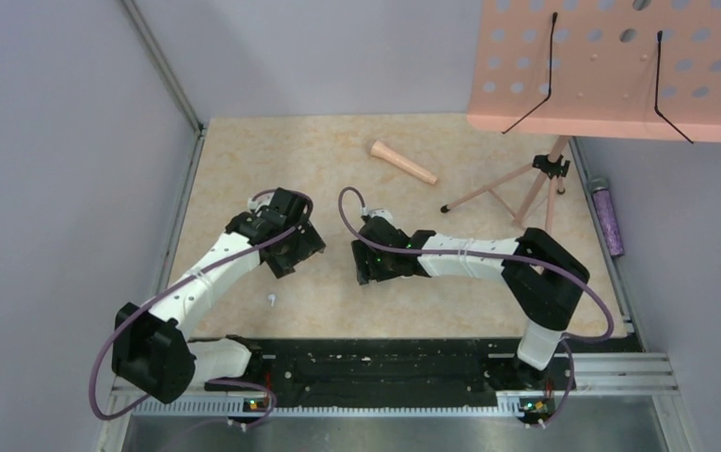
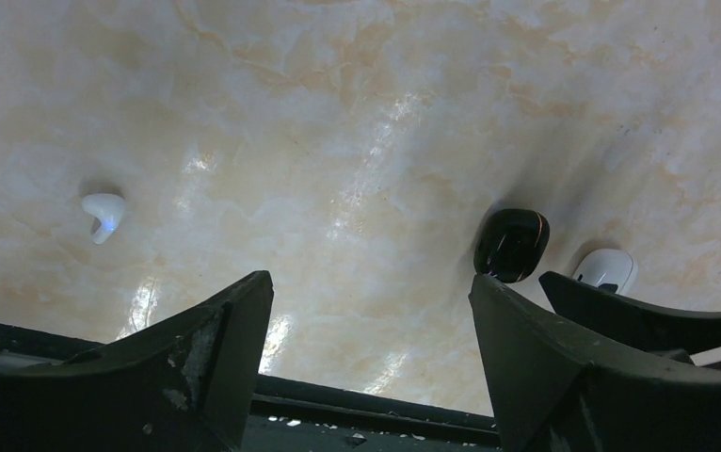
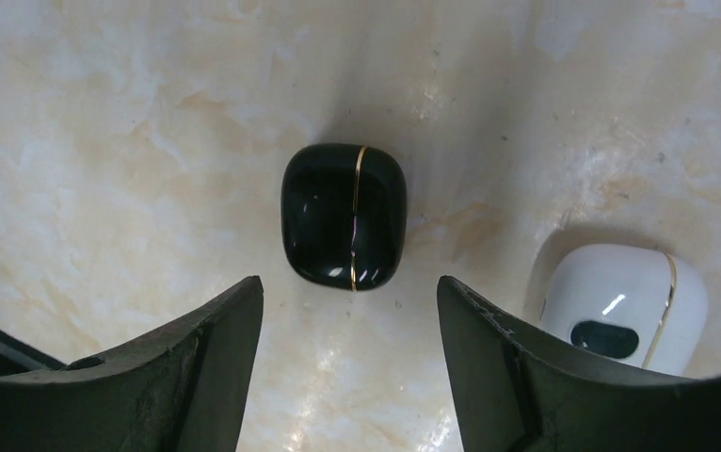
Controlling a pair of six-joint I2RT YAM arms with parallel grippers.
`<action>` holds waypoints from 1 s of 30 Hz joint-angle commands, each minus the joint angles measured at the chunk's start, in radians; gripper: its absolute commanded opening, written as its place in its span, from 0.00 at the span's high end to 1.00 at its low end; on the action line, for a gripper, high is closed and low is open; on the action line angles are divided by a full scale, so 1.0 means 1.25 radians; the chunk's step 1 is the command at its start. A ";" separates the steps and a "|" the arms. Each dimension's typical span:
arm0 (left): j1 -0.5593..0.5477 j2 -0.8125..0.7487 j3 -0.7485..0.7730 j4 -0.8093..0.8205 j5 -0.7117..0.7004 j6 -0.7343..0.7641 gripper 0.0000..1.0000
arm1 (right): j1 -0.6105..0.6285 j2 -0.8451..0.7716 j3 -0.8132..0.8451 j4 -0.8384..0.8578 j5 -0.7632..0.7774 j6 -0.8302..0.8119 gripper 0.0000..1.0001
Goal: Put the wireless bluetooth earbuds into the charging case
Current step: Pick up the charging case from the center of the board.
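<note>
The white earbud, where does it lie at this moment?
Top view: the earbud lies on the table, left of centre, between the left fingers and the base rail, well apart from the black case.

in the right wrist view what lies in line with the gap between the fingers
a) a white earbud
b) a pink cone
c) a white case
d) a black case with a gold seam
D: the black case, closed and crossed by a gold seam, lies on the table ahead of the closing right gripper, while the white case sits off to the right beyond one finger.
</note>
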 commanded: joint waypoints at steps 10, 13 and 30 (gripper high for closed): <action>0.004 0.004 -0.017 0.064 0.066 -0.009 0.19 | 0.008 0.098 0.090 0.036 0.038 -0.017 0.50; 0.005 0.017 -0.022 0.072 0.082 -0.005 0.19 | 0.009 0.106 0.099 0.030 0.039 -0.018 0.49; 0.018 0.054 -0.048 0.203 0.284 0.046 0.11 | -0.055 -0.075 -0.026 0.154 -0.074 0.028 0.56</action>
